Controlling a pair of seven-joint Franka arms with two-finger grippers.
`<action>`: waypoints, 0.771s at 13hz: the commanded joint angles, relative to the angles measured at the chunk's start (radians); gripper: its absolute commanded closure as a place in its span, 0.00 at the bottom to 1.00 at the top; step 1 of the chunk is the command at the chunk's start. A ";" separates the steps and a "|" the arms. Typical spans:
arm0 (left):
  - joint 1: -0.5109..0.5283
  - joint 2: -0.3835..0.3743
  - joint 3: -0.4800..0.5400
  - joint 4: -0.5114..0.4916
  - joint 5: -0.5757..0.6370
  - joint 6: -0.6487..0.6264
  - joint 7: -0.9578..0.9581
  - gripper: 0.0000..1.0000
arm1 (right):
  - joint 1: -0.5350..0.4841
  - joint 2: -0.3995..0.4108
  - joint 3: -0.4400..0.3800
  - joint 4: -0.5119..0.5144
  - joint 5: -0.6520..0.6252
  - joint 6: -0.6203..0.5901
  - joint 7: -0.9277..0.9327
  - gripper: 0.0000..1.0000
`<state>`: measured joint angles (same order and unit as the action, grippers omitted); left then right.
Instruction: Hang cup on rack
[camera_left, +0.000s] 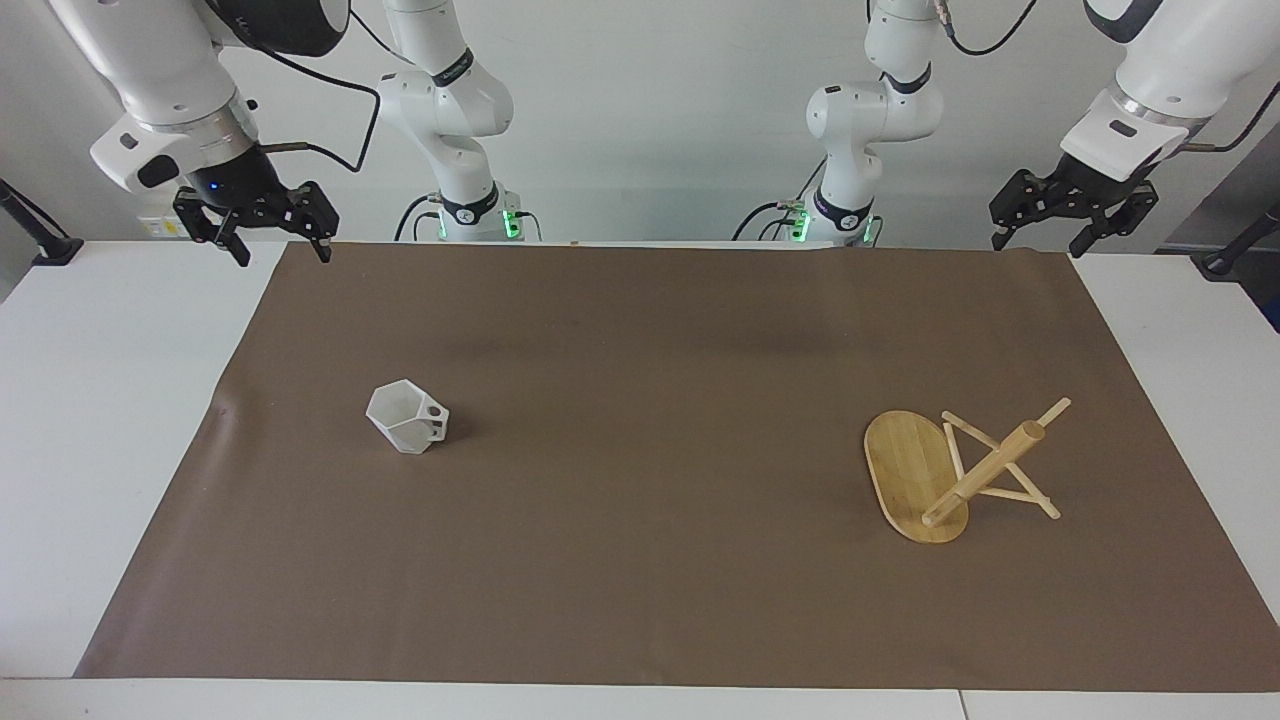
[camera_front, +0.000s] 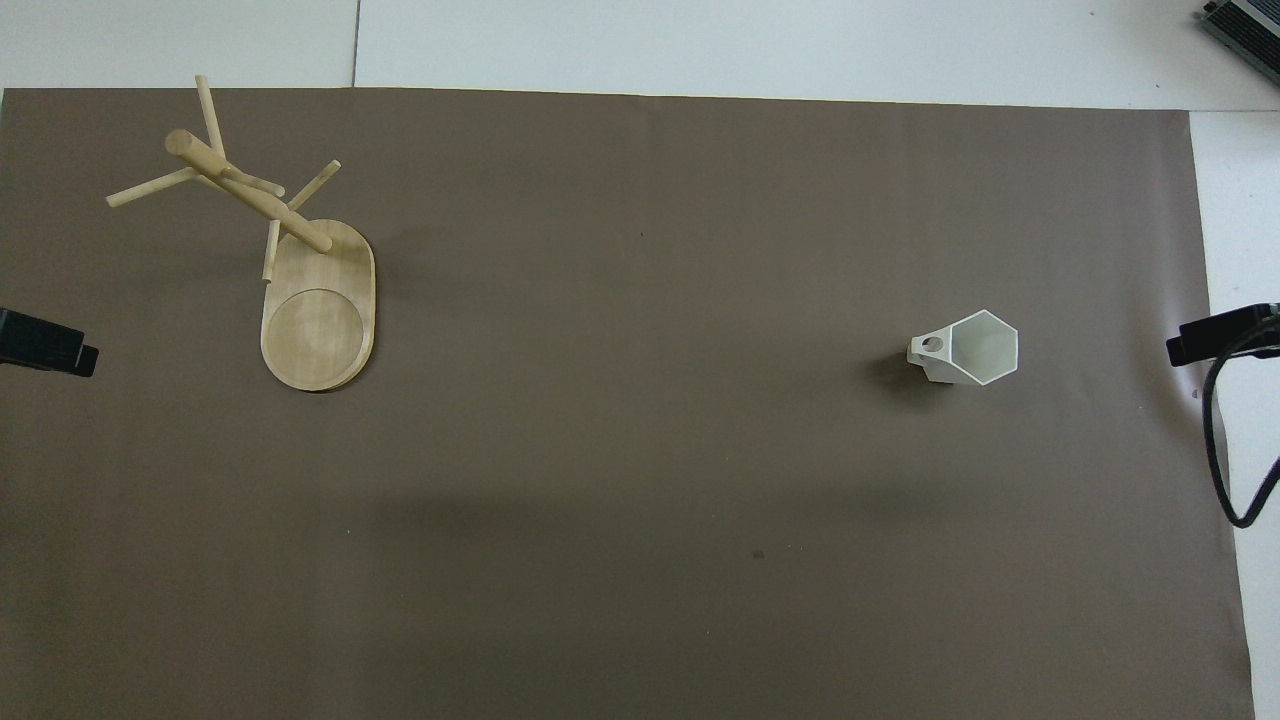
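At the upper left of the facing view, the right gripper (camera_left: 278, 237) hangs open and empty over the brown mat's (camera_left: 640, 330) corner; at upper right the left gripper (camera_left: 1075, 222) does likewise. The faceted white cup (camera_left: 407, 418) stands left of centre; the bamboo rack (camera_left: 950, 475) stands lower right.

In the overhead view, the rack (camera_front: 300, 290) sits upper left, the cup (camera_front: 968, 348) at right.

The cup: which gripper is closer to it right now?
Right. The right gripper hangs open above the mat's edge at the cup's end of the table; the left gripper, also open, waits at the rack's end.
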<state>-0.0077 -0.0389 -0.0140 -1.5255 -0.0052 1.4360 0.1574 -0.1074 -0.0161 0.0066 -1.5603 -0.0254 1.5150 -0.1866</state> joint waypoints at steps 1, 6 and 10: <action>-0.006 -0.026 0.005 -0.031 0.004 0.011 -0.007 0.00 | -0.020 -0.012 0.015 -0.017 0.016 0.022 0.013 0.00; -0.006 -0.026 0.005 -0.031 0.004 0.011 -0.013 0.00 | -0.020 -0.012 0.004 -0.017 0.016 0.024 0.007 0.00; -0.008 -0.026 0.005 -0.031 0.004 0.011 -0.013 0.00 | -0.023 -0.012 -0.004 -0.029 0.013 0.066 0.006 0.00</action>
<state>-0.0077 -0.0389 -0.0142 -1.5256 -0.0052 1.4360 0.1571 -0.1121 -0.0160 -0.0042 -1.5633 -0.0243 1.5431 -0.1864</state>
